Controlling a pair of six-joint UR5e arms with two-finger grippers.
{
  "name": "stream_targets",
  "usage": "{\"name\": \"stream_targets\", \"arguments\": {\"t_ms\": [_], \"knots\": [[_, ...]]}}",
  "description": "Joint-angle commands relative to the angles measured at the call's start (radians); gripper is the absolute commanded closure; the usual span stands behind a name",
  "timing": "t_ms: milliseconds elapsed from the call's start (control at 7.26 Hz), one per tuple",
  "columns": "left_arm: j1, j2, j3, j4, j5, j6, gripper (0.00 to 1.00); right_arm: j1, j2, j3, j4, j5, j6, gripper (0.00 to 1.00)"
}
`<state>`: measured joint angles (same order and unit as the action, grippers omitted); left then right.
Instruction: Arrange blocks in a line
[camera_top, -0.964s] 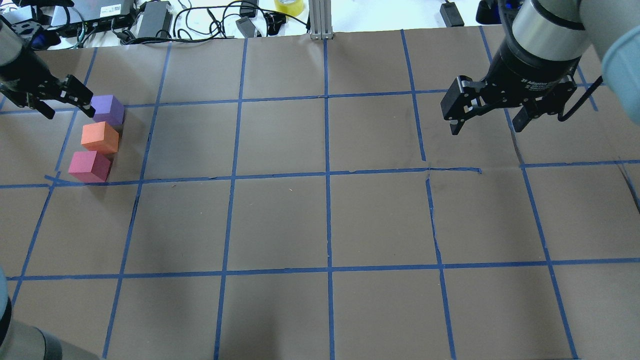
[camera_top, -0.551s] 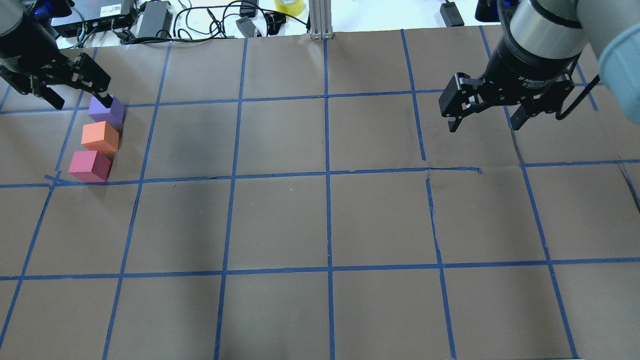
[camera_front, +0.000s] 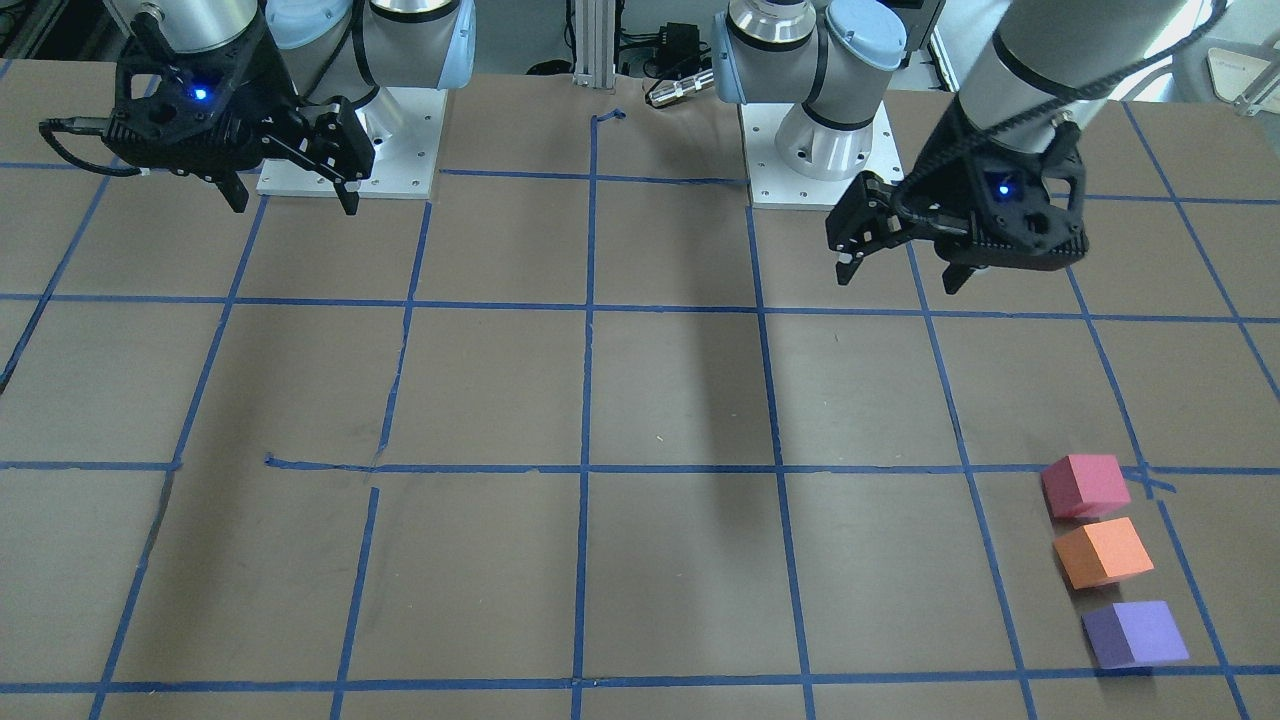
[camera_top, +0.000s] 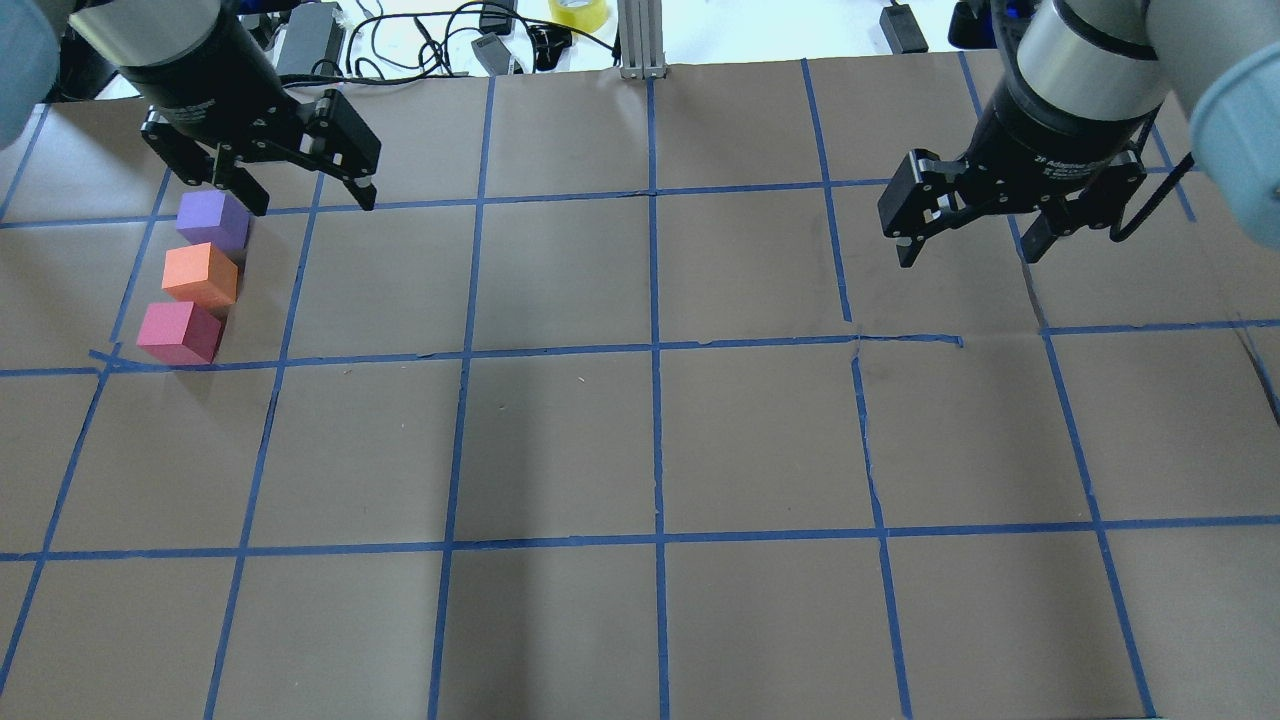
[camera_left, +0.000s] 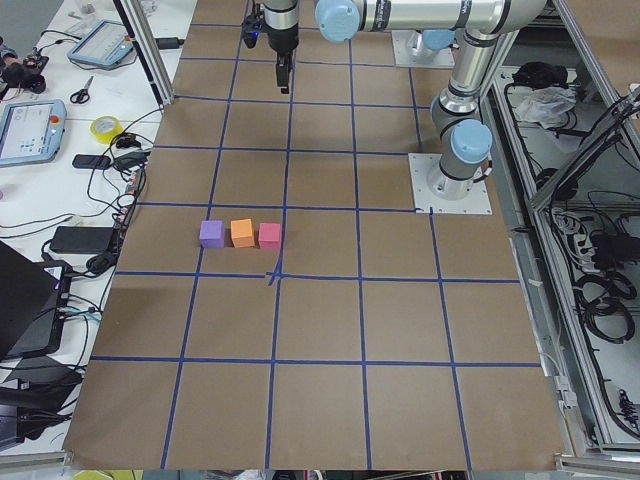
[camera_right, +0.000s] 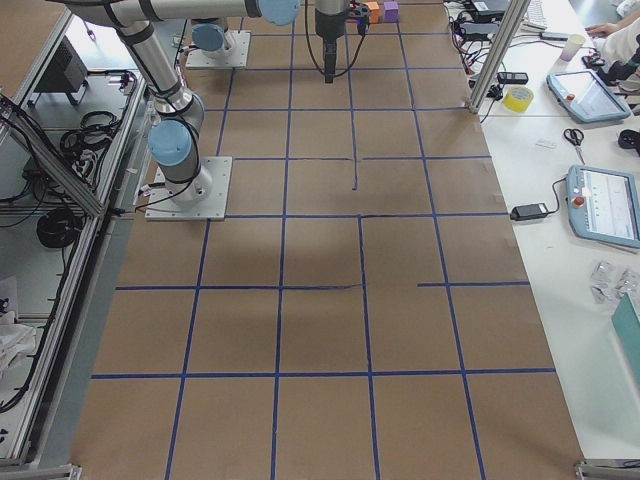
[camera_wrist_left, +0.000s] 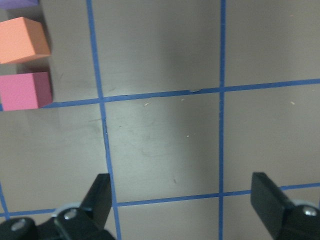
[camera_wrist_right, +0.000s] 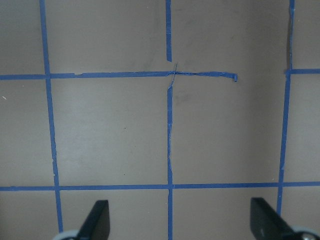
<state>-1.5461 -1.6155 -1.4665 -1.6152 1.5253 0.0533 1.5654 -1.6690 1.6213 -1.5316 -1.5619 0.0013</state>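
A small matte purple foam cube (camera_top: 212, 220), orange foam cube (camera_top: 200, 276) and pinkish-red foam cube (camera_top: 179, 333) are sitting close together in a straight row on the brown paper-covered bench (camera_top: 560, 440), towards the robot's left. The left hand (camera_top: 310, 200) is hovering beside the row with its fingers spread. The right hand (camera_top: 970, 258) is hanging well apart, likewise spread.

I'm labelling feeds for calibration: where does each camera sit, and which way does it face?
Front-facing: across the table, facing the robot; left gripper on view's right, right gripper left.
Overhead: behind the robot, looking forward and down; grippers unmirrored.
Exterior left: table's end near the blocks, looking along it; arms at top.
Exterior right: opposite end; blocks far, arms at top.
Left wrist: looks down past its fingers at orange block, pink block.
Right wrist: looks down past its fingers at tape grid.
Shared: front-facing and overhead both show the blocks.
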Motion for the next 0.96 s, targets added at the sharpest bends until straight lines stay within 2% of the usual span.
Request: {"name": "stream_targets", "arguments": {"t_ms": [0, 413, 826], "knots": [[-0.046, 0.049, -0.018, 0.0, 0.006, -0.037, 0.0, -0.001, 0.002, 0.0, 0.004, 0.005, -0.001, 0.0], [-0.04, 0.109, -0.028, 0.006, -0.007, -0.02, 0.0, -0.002, 0.003, 0.0, -0.007, 0.006, 0.0, 0.0], [-0.045, 0.105, -0.066, 0.032, 0.001, -0.07, 0.0, -0.005, 0.003, 0.0, -0.009, 0.006, 0.0, 0.0]]}}
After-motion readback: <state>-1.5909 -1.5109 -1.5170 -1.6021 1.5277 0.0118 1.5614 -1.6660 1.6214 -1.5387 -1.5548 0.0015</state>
